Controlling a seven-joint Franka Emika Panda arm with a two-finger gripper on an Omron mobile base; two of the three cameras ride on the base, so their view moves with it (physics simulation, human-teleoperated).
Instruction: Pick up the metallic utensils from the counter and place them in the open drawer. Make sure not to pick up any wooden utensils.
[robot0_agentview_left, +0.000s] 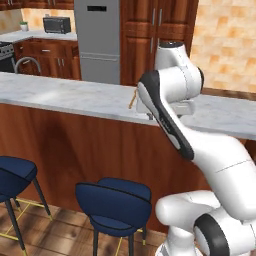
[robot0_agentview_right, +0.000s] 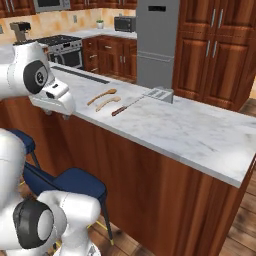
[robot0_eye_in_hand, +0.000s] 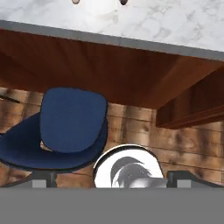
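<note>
Marble counter (robot0_agentview_right: 190, 131) stretches before you, with two wooden spoons (robot0_agentview_right: 104, 100) lying side by side at 10 o'clock in your right base view. One slender metallic utensil (robot0_agentview_right: 126, 106) lies just right of them. Your gripper (robot0_agentview_right: 56, 113) hangs over the counter's near edge, above a blue stool (robot0_eye_in_hand: 70, 127); you cannot tell whether its fingers are parted or closed.

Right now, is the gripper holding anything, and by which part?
Nothing is held: the gripper is open and empty, at the edge of the counter.
</note>
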